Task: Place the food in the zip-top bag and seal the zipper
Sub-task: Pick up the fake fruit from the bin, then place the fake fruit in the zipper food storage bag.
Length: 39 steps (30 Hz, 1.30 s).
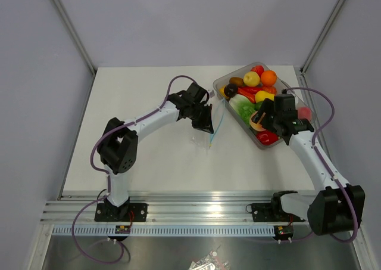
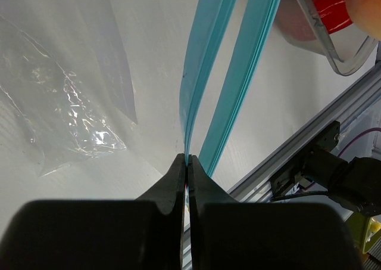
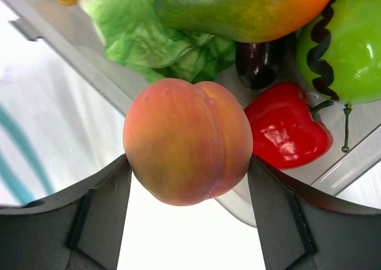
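My right hand [image 3: 187,161] gripped the pink-yellow plastic peach [image 3: 187,140]; leftward, my left hand [image 2: 186,158] pinched the clear bag's [image 2: 65,94] light blue zipper [image 2: 205,61].

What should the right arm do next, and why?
Probably carry the peach toward the left arm, off the tray and over the mouth of the zip-top bag. The right gripper already grips the peach above the tray's edge. The left gripper is shut on one strip of the zipper, and the two strips stand apart, so the mouth looks open.
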Each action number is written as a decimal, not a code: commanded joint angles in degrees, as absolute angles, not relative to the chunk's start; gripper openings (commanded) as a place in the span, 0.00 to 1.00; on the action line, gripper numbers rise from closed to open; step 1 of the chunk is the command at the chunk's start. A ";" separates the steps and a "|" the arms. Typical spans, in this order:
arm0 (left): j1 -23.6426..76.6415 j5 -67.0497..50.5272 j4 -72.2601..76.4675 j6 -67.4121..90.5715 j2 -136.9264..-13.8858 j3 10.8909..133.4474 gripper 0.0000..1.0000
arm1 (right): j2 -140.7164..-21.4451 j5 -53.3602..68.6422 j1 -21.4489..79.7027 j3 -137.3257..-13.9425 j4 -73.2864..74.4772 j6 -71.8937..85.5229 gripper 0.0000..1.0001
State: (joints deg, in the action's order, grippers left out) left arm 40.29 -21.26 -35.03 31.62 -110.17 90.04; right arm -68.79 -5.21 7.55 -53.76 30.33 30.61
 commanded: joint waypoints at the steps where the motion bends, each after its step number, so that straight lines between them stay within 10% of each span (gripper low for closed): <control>1: 39.99 -21.01 -34.19 32.25 -111.36 92.72 0.00 | -64.87 -2.73 7.56 -56.86 29.97 29.62 0.42; 15: 39.99 -20.92 -34.98 32.61 -111.97 94.40 0.00 | -67.76 3.33 25.39 -61.79 24.36 33.92 0.42; 39: 38.58 -27.94 -34.02 32.43 -106.00 92.55 0.00 | -81.20 3.60 26.81 -60.99 15.82 35.51 0.41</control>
State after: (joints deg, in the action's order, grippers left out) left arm 38.63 -24.27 -36.34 32.14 -109.86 91.90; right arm -79.85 3.97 26.22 -59.68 18.50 35.00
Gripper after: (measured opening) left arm 0.009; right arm 0.787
